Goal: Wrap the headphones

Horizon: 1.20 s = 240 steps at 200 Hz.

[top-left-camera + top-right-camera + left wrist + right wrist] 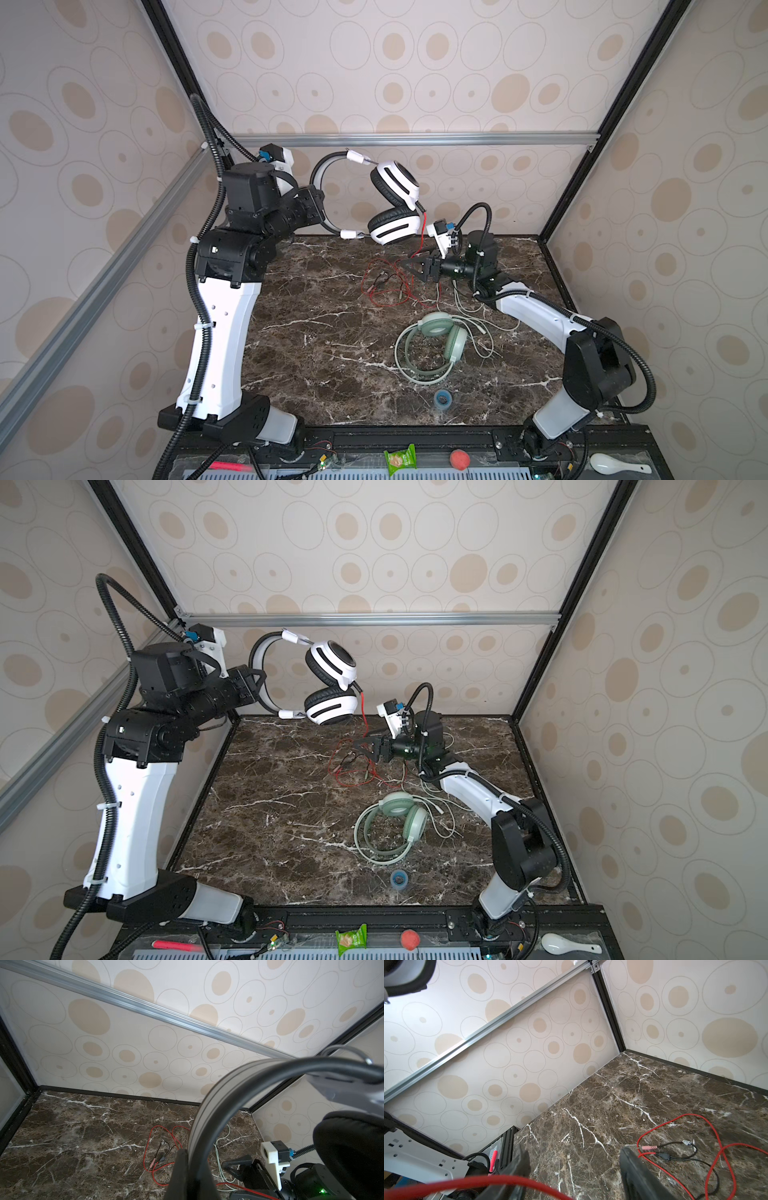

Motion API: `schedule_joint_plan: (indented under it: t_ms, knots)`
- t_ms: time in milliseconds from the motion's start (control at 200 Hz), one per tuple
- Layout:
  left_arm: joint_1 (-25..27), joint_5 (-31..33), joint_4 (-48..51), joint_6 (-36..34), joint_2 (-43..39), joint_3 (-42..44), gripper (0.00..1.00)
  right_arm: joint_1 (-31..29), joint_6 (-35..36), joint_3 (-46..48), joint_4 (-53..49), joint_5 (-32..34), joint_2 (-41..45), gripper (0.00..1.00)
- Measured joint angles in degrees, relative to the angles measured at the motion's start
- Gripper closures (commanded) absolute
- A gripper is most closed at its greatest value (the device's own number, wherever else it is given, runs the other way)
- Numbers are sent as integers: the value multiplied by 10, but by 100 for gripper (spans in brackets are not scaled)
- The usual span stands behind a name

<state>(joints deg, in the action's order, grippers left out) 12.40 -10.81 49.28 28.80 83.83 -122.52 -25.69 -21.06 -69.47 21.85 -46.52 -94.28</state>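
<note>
1. In both top views the left gripper [316, 203] [254, 678] is clamped tight on the headband [322, 170] of the white-and-black headphones [395, 183]. They hang in the air above the far edge of the marble table [316, 353], one earcup over the other.
   - Their red cable [384, 286] drops from an earcup to a loose heap on the table's far middle.
   - The right gripper [409, 268] [360, 746] hovers well above the table just beside that heap, jaws parted. The hanging stretch of cable passes close by, but whether it runs between the jaws cannot be told here.
   - The mint green headphones [436, 336] lie flat toward the table's near right, with their pale cable [473, 328] strewn beside them.
   - A blue tape roll [442, 398] sits near the table's front edge.
2. In the left wrist view the headband [207, 1105] is pressed against one dark finger [179, 1169]; the other finger shows on the band's other side. Beyond it, the red cable [160, 1140] lies looped on the table.
3. In the right wrist view the right gripper's fingers [519, 1161] stand wide apart, with bare table [591, 1105] showing between their tips and nothing pinched there.
   - A blurred length of red cable [467, 1182] crosses close to the camera, near the fingers' base.
   - More cable loops and the plugs [648, 1147] rest on the table beside one finger.
</note>
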Motion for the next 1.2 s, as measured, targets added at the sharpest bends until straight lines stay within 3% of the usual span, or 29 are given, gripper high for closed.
schedule_joint_plan:
  t_ms: [130, 265, 435, 620, 775, 1025, 1200]
  knots:
    - [0, -4, -10, 17, 4, 0, 100, 0, -8, 0, 10, 0, -12, 45]
    - [0, -3, -15, 28, 2, 1, 100, 0, -13, -1, 11, 4, -19, 77]
    - [-1, 16, -26, 39, -25, 51, 100, 0, -5, -1, -10, 26, -17, 100]
    - [-2, 44, -58, 54, -70, 156, 100, 0, 43, -1, -106, 81, 20, 100]
    - [-12, 71, -77, 57, -96, 225, 100, 0, 99, -15, -233, 167, 69, 100]
    - [-55, 105, -112, 47, -115, 307, 100, -11, 210, -136, -460, 320, 91, 100]
    - [-72, 120, -150, 36, -117, 380, 100, -63, 290, -264, -605, 440, 88, 100]
